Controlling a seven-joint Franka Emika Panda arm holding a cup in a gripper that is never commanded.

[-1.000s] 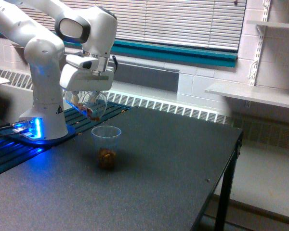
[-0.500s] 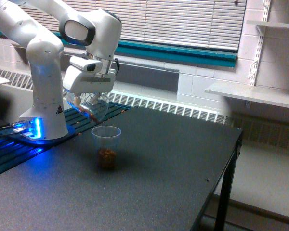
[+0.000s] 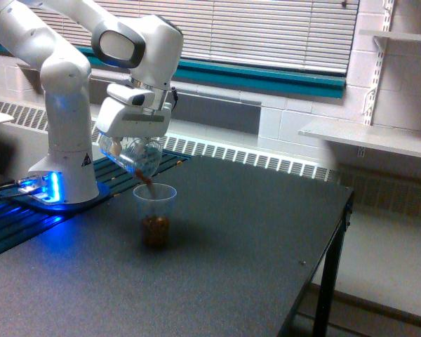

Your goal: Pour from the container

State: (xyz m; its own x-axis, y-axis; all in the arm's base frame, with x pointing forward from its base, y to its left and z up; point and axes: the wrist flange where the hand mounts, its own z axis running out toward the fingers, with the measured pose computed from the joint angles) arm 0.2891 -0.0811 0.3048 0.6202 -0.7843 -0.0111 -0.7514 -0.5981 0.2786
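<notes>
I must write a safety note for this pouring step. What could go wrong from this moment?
1. The container, tilted in the pincer, drops brown bits close to the near rim of the ribbed cup; some may miss and scatter on the table.
2. The ribbed cup stands free and looks light; a lower container could tip it.

Dim, soft image; blue glow at arm base (image 3: 45,189).
</notes>
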